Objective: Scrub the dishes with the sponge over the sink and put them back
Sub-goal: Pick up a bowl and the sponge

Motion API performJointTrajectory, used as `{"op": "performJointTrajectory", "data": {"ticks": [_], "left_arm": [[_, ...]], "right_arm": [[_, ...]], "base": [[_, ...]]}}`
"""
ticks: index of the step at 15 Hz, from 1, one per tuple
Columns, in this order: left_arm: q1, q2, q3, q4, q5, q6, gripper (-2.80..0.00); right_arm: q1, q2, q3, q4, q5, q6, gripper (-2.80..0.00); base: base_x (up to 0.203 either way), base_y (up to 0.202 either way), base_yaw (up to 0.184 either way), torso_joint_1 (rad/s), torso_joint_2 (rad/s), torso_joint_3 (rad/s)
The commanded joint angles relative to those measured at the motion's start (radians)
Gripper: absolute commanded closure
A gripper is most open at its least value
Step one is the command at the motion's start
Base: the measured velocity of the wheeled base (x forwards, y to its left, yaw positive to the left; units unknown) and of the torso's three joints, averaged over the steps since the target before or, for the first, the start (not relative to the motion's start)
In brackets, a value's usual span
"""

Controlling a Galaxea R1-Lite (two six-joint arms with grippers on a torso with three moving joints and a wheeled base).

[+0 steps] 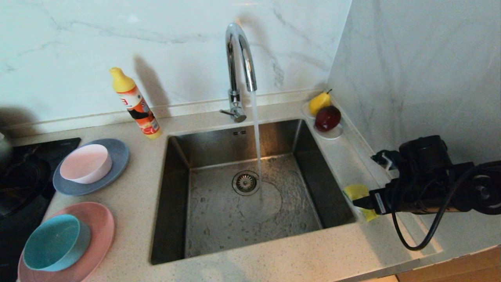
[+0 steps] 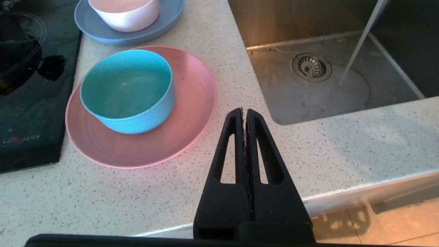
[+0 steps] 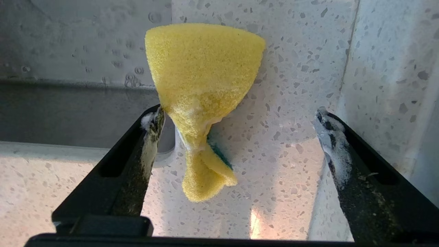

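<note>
Sponge (image 3: 202, 85) lies between the right end effector's (image 3: 236, 120) spread fingers.

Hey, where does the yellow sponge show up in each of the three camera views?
Head view: sponge on the counter right of the sink, at the right gripper.
Left wrist view: not in it.
Right wrist view: centre, pinched at its middle, between the open fingers, against one of them.
Shared landmark: the sink's steel wall.
</note>
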State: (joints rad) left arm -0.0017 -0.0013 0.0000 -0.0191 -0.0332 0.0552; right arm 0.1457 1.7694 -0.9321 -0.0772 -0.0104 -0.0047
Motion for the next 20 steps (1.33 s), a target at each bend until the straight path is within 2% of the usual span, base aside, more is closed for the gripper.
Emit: {"op": "performJointTrajectory", "data": {"ticks": [1,16,17,20], "left_arm": [[0.0,0.001,0.018,-0.001,-0.001,0.0,0.0],[0.0,0.001,0.018,-0.001,-0.001,0.0,0.0],[0.0,0.001,0.018,-0.001,-0.001,0.0,0.0],[0.0,0.001,0.018,-0.001,-0.001,0.0,0.0]], "right_arm": [[0.002,0.002,-0.001,-0.001,-0.002,0.012,-2.8],[0.0,0.007,0.002,-0.001,-0.023,0.012,-2.8],[0.0,0.01,0.004,-0.001,-0.023,0.012,0.0],[0.0,0.013,0.004,-0.001,-0.023,0.012,0.0]], "base": [[0.0,0.0,0.0,0.0,0.0,0.0],[0.0,0.0,0.0,0.0,0.0,0.0],[0.0,0.0,0.0,0.0,0.0,0.0],[0.0,0.0,0.0,0.0,0.0,0.0]]}}
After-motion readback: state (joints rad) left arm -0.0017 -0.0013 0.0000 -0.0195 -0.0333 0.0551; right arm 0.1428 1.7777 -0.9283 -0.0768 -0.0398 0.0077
